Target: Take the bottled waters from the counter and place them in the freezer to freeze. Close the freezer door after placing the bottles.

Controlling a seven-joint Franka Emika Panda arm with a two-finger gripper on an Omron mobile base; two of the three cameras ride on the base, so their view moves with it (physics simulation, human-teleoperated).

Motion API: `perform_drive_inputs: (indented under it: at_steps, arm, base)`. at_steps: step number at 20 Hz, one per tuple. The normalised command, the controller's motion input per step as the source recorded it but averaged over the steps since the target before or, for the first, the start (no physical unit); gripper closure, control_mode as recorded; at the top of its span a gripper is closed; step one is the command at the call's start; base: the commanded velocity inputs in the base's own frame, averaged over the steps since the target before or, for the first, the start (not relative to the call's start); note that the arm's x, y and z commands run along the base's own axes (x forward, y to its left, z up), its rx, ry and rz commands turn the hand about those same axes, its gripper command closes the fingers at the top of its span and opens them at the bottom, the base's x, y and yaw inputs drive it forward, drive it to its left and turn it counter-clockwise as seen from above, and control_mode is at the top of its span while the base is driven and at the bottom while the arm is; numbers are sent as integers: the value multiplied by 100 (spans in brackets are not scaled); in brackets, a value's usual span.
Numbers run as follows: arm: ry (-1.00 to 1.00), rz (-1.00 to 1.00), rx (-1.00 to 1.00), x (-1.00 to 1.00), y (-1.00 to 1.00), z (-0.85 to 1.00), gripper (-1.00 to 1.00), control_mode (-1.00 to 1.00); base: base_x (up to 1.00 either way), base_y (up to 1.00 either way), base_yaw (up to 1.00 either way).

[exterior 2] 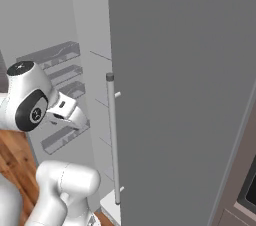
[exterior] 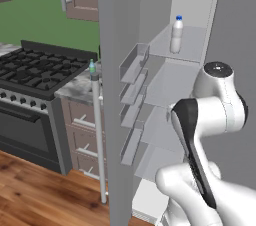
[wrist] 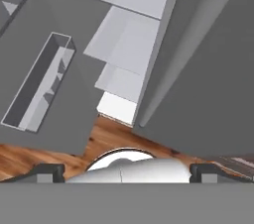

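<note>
1. Inside the open freezer (exterior: 165,90), on an upper shelf at about 12 o'clock in your left base view, you see the white bottle with the blue cap (exterior: 177,34) standing upright.
2. At 9 o'clock from the freezer door's (exterior: 114,120) edge, you see the teal bottle with the green cap (exterior: 92,70) upright on the marbled counter (exterior: 75,87), just behind the door's long silver handle (exterior: 98,140).
3. You find the door swung wide, its inner shelf bins (exterior: 132,100) facing the compartment.
4. At 9 o'clock of the counter you have the black gas stove (exterior: 35,70).
5. In the hand view you look down past the gripper (wrist: 126,171): its two dark fingertips (wrist: 47,172) sit far apart at the bottom corners, jaws wide, nothing between them.
6. Beyond them, from 10 to 12 o'clock, you see a door bin (wrist: 37,86), the pale freezer shelves (wrist: 129,39) and, lower, the wooden floor (wrist: 30,156).
7. In the right base view, you face the plain grey right-hand door (exterior 2: 185,95) and its bar handle (exterior 2: 113,140).
</note>
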Motion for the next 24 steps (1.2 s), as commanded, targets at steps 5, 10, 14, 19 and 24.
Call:
perform_drive_inputs:
  at_steps: [5,10,14,19,24]
  arm:
    - [-4,17,1,0,6,0,-100,-100]
    - [-34,7,21,6,9,5,-100,-100]
    - [-19,-12,47,11,67,9,-100,-100]
    - [-3,-16,51,10,43,49,-100,-100]
    - [-2,-12,75,-3,17,39,-100,-100]
  base:
    - [0,0,0]
    - [0,0,0]
    - [0,0,0]
    - [0,0,0]
    - [0,0,0]
